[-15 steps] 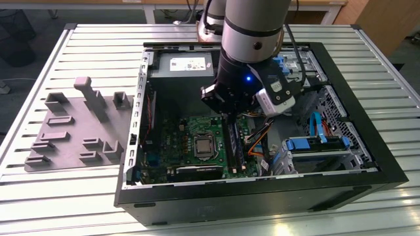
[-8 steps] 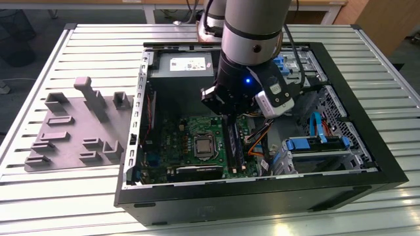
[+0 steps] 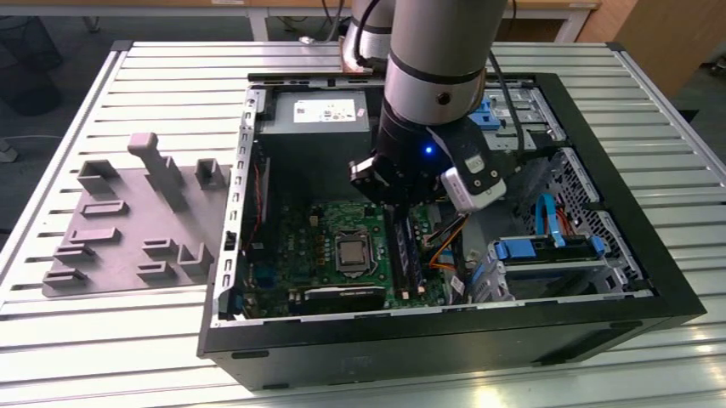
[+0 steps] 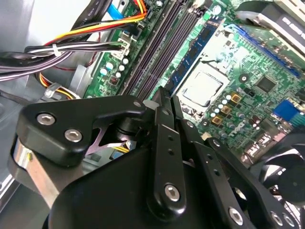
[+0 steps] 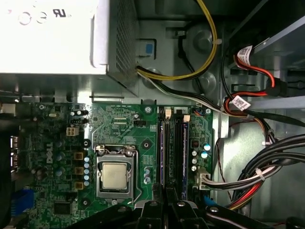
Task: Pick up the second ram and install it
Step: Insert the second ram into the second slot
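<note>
Inside the open computer case (image 3: 454, 336), a long thin blue-green ram stick (image 4: 198, 50) stands on edge in the black slot nearest the CPU socket (image 4: 202, 88). It shows as a narrow bluish strip (image 5: 162, 152) in the first wrist view and as a dark bar (image 3: 405, 251) in the exterior view. My gripper (image 4: 166, 95) hangs just above one end of the slots, in line with that stick (image 5: 165, 202). Its fingers are nearly shut, most likely with something thin between them. I cannot tell whether this stick is the second ram, or whether the fingertips touch it.
Bundled cables (image 5: 257, 176) run beside the slots on the side away from the CPU. The power supply box (image 3: 318, 115) sits at the far end of the case. Blue drive brackets (image 3: 545, 251) stand to the exterior view's right. A grey fixture plate (image 3: 136, 212) lies on the table (image 3: 91, 357) beside the case.
</note>
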You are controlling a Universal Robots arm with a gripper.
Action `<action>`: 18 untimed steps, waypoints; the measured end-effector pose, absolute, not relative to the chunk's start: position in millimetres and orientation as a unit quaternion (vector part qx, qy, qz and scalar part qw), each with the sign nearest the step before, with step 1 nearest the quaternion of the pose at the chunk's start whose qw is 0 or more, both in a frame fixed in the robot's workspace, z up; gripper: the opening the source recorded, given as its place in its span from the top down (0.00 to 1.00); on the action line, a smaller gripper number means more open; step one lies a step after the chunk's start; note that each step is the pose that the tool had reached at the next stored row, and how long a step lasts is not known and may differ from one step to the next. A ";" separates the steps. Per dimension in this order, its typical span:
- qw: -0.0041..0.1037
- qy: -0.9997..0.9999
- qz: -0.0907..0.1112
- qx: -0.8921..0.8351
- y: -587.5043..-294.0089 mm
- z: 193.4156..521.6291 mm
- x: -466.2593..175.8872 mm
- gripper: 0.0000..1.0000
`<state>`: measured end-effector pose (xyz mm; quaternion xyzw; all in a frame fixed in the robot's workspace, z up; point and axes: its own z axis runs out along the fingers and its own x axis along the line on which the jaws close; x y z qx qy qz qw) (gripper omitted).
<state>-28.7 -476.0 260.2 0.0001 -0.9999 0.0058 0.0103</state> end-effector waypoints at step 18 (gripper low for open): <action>0.010 -1.000 0.006 0.000 -476.0 254.5 -28.6 0.86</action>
